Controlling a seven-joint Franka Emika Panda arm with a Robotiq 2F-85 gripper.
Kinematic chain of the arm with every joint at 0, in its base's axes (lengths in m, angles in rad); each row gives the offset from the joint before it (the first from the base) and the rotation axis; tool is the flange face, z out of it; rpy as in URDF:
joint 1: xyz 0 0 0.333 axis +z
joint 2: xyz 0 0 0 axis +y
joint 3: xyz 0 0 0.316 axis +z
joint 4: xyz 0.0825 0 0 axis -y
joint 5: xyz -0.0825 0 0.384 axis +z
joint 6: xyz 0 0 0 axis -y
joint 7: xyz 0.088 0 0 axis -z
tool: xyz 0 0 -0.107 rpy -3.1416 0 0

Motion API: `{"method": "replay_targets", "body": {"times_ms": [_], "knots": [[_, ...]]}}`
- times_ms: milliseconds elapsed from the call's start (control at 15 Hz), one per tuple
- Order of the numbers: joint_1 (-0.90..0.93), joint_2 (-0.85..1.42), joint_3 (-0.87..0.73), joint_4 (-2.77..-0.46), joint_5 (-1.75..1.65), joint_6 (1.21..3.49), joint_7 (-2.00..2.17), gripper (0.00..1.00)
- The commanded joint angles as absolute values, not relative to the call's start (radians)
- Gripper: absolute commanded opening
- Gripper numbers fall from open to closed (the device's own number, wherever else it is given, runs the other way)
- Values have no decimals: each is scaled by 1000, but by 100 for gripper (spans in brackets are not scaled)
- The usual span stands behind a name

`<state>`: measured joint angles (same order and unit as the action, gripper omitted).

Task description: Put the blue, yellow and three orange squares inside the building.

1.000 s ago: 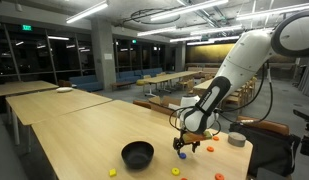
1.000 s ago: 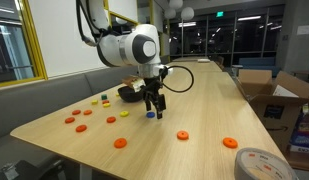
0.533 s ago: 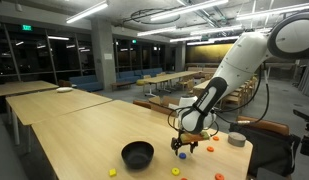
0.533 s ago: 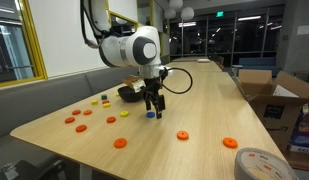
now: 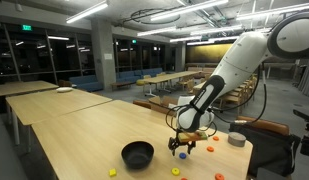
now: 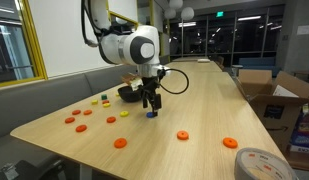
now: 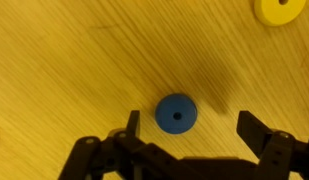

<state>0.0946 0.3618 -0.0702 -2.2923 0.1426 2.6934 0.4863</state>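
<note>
- The gripper [image 7: 190, 122] is hanging spread open, its fingers flanking but not touching the one blue disc [image 7: 176, 113] lying flat on the wooden table [image 7: 64, 70].
- One yellow disc [image 7: 279, 10] is lying well apart from it at the edge of the wrist view.
- Only the exterior views are showing the one black bowl [image 5: 138, 154], and at least six orange discs [image 6: 182, 135] are lying scattered.

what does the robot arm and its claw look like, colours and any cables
The arm is glossy white with fat rounded segments and darker joints. The claw is black, with two chunky angular fingers in the wrist view. A thin black cable loops out beside the wrist. No markings are readable.
</note>
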Motion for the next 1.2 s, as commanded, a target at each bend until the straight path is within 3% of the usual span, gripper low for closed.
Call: {"method": "replay_targets", "body": {"times_ms": [0, 333, 400, 467, 533, 933, 1133], "knots": [[69, 367, -46, -2268, 181, 2649, 444, 100], [73, 372, -56, -2262, 163, 2627, 452, 100], [73, 372, -57, -2262, 162, 2629, 452, 75], [74, 373, -58, -2262, 160, 2631, 453, 75], [73, 373, -58, -2261, 160, 2630, 452, 68], [70, 373, -62, -2253, 159, 2618, 453, 21], [75, 351, -60, -2254, 152, 2603, 450, 20]]}}
